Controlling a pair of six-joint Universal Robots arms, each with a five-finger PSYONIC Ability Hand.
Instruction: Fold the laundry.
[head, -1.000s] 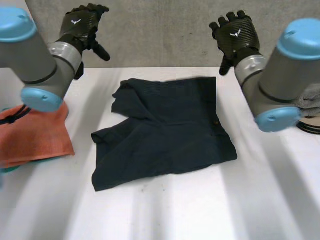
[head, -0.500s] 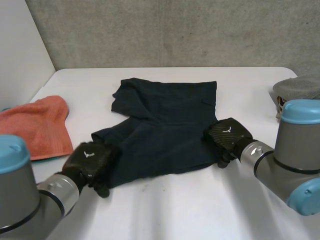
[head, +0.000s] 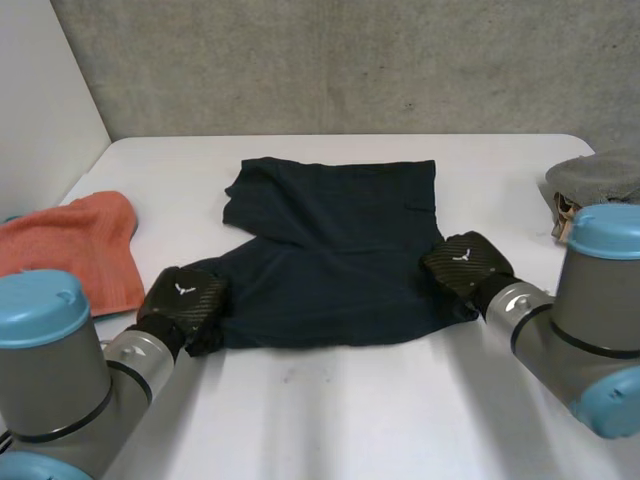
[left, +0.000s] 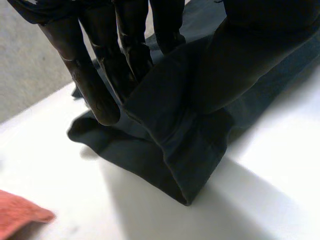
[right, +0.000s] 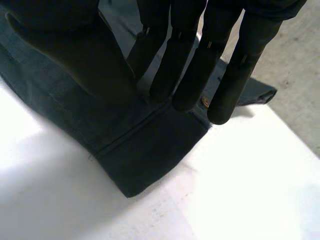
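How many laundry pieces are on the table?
At least 5: dark shorts in the middle, orange towel over a teal cloth at the left edge, grey cloth over a tan one at the right edge. Others may lie hidden beneath.

Materials: shorts (head: 330, 250), matt dark woven cloth; table (head: 400, 420), smooth white with faint sheen; towel (head: 70, 245), nubby orange cloth; wall (head: 350, 60), rough grey concrete.

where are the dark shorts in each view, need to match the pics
head view: dark shorts mid-table, between left robot hand and right robot hand.
left wrist view: pinched fold at the left robot hand's fingertips.
right wrist view: corner under the right robot hand.
shared landmark: white table.
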